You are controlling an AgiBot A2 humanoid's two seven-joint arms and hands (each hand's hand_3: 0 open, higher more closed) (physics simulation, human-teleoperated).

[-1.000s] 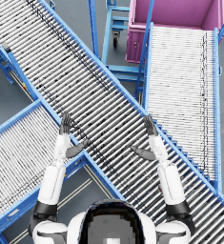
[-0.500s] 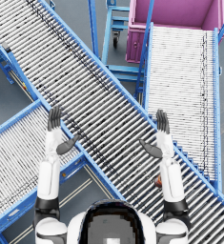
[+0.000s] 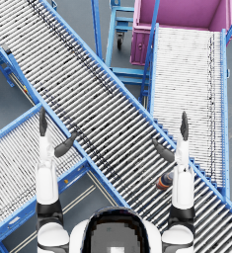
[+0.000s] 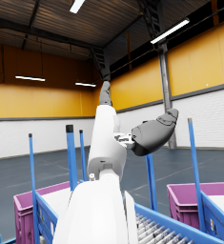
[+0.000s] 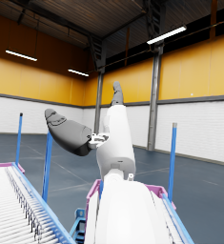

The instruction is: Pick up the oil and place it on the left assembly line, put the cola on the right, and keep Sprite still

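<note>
Right hand (image 3: 181, 136) spread; bottle (image 3: 164, 182) beside arm (image 3: 183, 190)

A magenta bin (image 3: 186, 12) sits at one o'clock in the head view, with a blue wheeled trolley (image 3: 121, 23) just beside it at twelve. Grey floor (image 3: 9, 106) shows at nine. Yellow walls (image 4: 37, 100) ring the hall.

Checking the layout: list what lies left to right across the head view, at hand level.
Left conveyor → left hand → diagonal middle conveyor → right hand → right conveyor.
</note>
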